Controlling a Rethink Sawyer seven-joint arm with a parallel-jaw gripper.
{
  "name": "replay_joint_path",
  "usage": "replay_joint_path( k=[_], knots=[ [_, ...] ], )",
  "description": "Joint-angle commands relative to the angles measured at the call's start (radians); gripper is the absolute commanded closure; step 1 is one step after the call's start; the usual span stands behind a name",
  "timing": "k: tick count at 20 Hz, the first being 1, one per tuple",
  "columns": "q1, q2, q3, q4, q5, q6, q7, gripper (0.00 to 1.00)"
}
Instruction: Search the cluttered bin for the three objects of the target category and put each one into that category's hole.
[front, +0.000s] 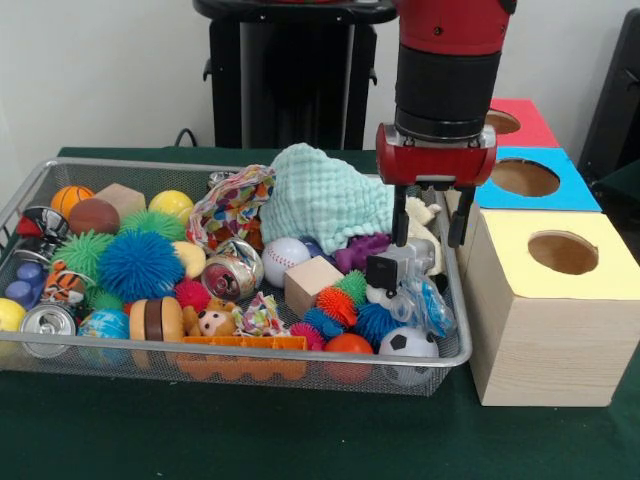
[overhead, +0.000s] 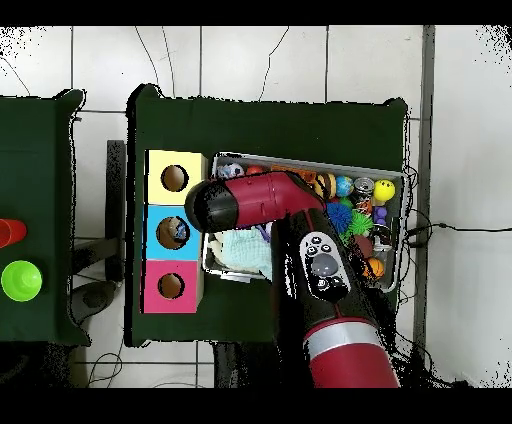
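Observation:
My gripper (front: 431, 222) hangs open over the right end of the wire bin (front: 250, 365), next to the yellow box (front: 545, 330), with nothing between its fingers (front: 400, 215). Just below the left finger lies a crumpled clear plastic piece with a grey cap (front: 398, 272). Around it are a soccer ball (front: 408, 343), spiky balls (front: 345, 300), a wooden block (front: 311, 283), a baseball (front: 284, 258) and a purple toy (front: 362, 250). A mint cloth (front: 320, 195) is heaped at the back. In the overhead view the arm (overhead: 250, 203) hides the gripper.
Three boxes with round holes stand in a row beside the bin: yellow (overhead: 174, 178), blue (overhead: 172, 232), red (overhead: 171, 286). The bin's left part holds a big blue spiky ball (front: 140, 265), cans (front: 47, 325), a basketball (front: 70, 198). Cups (overhead: 22, 281) stand on another table.

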Motion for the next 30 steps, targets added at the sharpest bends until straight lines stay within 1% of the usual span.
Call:
replay_joint_path(
  k=[1, 6, 12, 19, 26, 30],
  knots=[
    [0.007, 0.095, -0.051, -0.001, -0.045, -0.079, 0.109, 0.00],
    [0.013, 0.127, -0.063, -0.019, -0.042, -0.107, 0.096, 0.00],
    [0.027, 0.134, -0.073, -0.024, -0.026, -0.118, 0.098, 0.00],
    [0.054, 0.167, -0.088, -0.063, -0.010, -0.124, 0.104, 0.00],
    [0.059, 0.167, -0.086, -0.069, 0.007, -0.118, 0.100, 0.00],
    [0.072, 0.151, -0.083, -0.080, 0.025, -0.082, 0.106, 0.00]
  ],
)
